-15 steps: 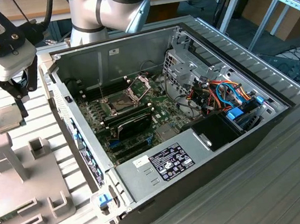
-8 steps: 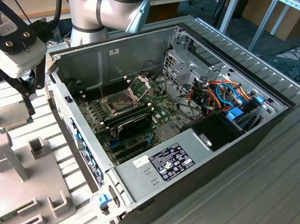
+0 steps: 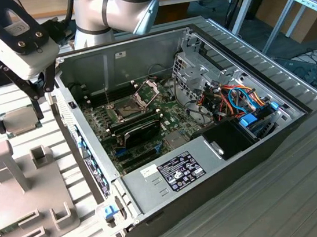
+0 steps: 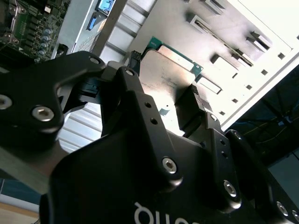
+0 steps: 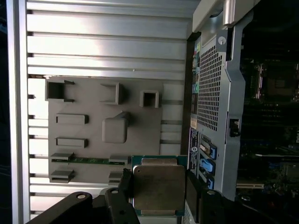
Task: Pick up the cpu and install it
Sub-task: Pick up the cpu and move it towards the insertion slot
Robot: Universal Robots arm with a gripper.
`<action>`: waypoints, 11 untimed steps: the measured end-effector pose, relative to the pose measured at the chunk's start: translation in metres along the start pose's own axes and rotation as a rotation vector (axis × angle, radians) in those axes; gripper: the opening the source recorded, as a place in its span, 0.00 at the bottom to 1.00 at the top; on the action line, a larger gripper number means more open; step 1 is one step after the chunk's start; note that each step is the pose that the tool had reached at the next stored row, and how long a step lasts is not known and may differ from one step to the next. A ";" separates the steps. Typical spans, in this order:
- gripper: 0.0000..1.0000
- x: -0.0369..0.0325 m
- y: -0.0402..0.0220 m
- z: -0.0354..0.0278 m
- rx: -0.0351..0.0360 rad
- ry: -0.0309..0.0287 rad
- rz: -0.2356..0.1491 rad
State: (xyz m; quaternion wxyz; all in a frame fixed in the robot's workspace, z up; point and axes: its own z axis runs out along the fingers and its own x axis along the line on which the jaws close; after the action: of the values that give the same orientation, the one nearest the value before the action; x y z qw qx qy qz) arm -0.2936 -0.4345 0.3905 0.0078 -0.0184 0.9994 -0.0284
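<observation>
Chip clamped in black pincer beside open computer case

The cpu (image 5: 159, 190) was a small flat square with a dull silver-grey metal lid over a thin green edge. The gripper (image 3: 17, 116) was closed on it: in both wrist views its black matte fingers (image 5: 192, 189) pressed against two opposite sides. In the exterior view the chip hung level above the ribbed metal table (image 3: 262, 198), near the far end of a smooth grey fixture plate (image 3: 5, 197) studded with raised blocks and slotted holders. At the exterior view's right of the plate lay the open computer case (image 3: 116, 60), sheet steel with one perforated wall. Inside it sat a green motherboard (image 3: 103, 123), a hinged metal socket frame (image 3: 148, 87) tipped upward, and a long black module (image 3: 140, 131)
</observation>
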 end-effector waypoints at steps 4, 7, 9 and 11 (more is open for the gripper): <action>0.55 -0.0039 -0.0001 0.0001 0.0000 -0.0001 0.000; 0.55 -0.0047 -0.0001 0.0001 0.0000 0.0000 0.000; 0.55 -0.0047 -0.0001 0.0001 0.0000 0.0000 0.000; 0.55 -0.0060 -0.0002 0.0001 0.0000 0.0000 0.000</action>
State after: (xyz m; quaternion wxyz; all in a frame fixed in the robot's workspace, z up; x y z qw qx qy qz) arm -0.2876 -0.4345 0.3905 0.0078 -0.0184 0.9994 -0.0284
